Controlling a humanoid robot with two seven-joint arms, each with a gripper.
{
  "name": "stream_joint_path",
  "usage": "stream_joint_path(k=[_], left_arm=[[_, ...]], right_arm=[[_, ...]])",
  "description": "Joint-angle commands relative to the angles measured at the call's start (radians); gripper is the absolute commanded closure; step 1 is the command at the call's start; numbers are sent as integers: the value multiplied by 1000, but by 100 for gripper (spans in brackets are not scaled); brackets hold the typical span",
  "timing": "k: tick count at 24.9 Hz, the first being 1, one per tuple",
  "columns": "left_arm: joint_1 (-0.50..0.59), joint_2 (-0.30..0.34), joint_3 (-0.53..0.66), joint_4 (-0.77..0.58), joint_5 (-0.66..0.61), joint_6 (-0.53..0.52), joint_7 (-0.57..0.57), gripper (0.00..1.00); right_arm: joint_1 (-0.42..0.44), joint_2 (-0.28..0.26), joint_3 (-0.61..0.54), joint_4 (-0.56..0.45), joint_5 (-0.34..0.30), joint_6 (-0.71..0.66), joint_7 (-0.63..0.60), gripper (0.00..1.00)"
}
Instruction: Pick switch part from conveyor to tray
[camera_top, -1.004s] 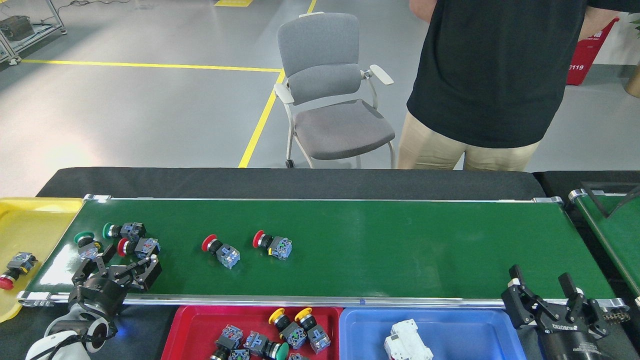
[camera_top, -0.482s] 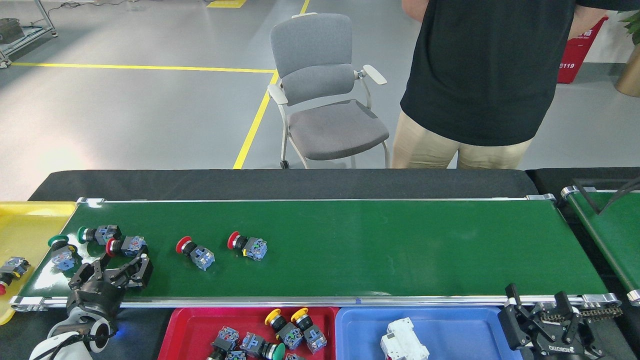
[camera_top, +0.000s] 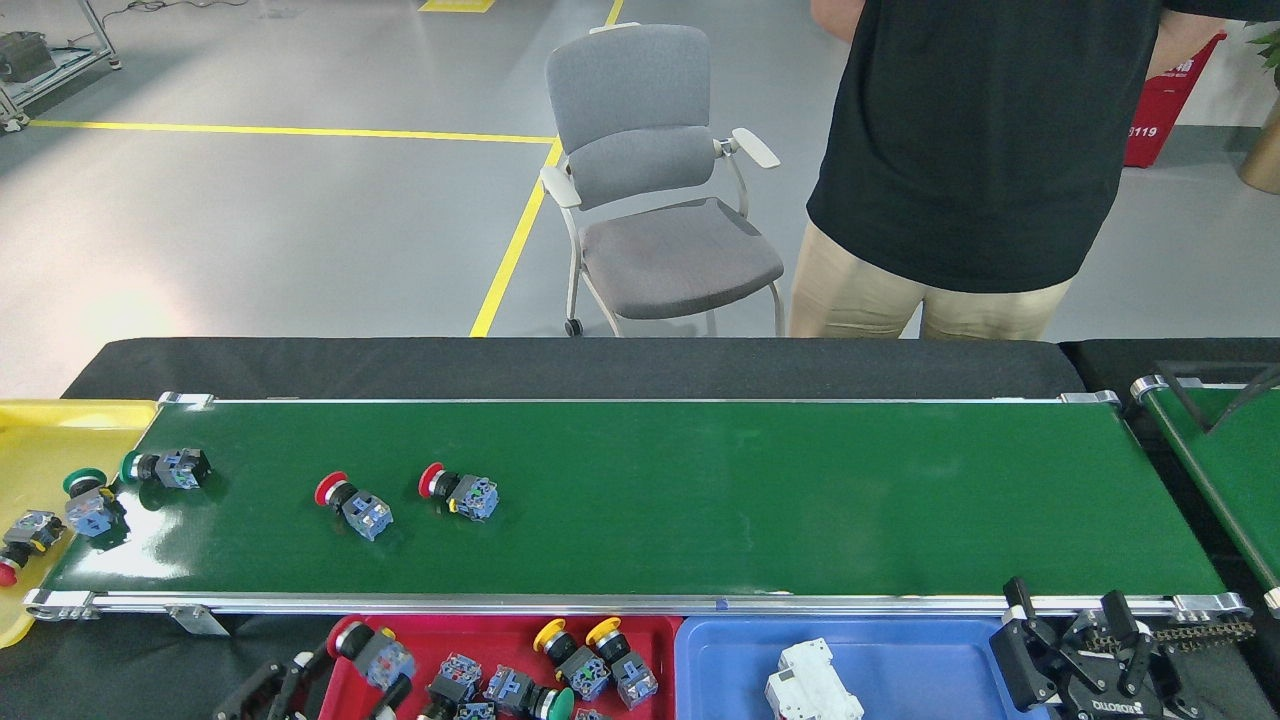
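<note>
The conveyor (camera_top: 760, 500) runs across the head view and carries several switch parts. Two have green caps, one (camera_top: 165, 467) and another (camera_top: 90, 505) at the belt's left end. Two have red caps (camera_top: 352, 503) (camera_top: 458, 492). My left gripper (camera_top: 365, 668) is at the bottom edge, shut on a red-capped switch part (camera_top: 378, 655) over the left rim of the red tray (camera_top: 500, 632). Most of that gripper is cut off by the frame. My right gripper (camera_top: 1070, 625) stands open and empty at the bottom right, below the belt's front rail.
The red tray holds several switch parts (camera_top: 585, 665). A blue tray (camera_top: 900, 660) holds a white part (camera_top: 815, 685). A yellow tray (camera_top: 50, 435) at the left holds one switch (camera_top: 25, 540). A second green belt (camera_top: 1225, 460) is at the right. A person (camera_top: 960, 160) and a chair (camera_top: 660, 180) stand behind.
The parts on the belt drifted left. My left gripper closed on the red-capped part at the belt's left and carried it down to the red tray. My right gripper sank lower.
</note>
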Motion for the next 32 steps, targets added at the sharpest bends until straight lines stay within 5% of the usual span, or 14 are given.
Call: stream_joint_path(k=[1, 4, 7, 12, 25, 32], left_arm=[[-6, 3, 9, -11, 4, -6, 3, 0], [-29, 1, 32, -3, 4, -4, 3, 0], [-64, 0, 122, 15, 3, 132, 3, 0], [-192, 76, 182, 222, 7, 230, 0, 0], [-353, 158, 125, 390, -3, 238, -38, 0], [-512, 211, 45, 587, -3, 342, -46, 0]], right_arm=[[0, -10, -5, -14, 1, -7, -7, 0], [1, -10, -5, -14, 1, -7, -7, 0], [1, -12, -5, -14, 1, -7, -7, 0], [1, -12, -5, -14, 1, -7, -7, 0], [1, -12, -5, -14, 1, -39, -7, 0], [1, -10, -5, -14, 1, -39, -7, 0]])
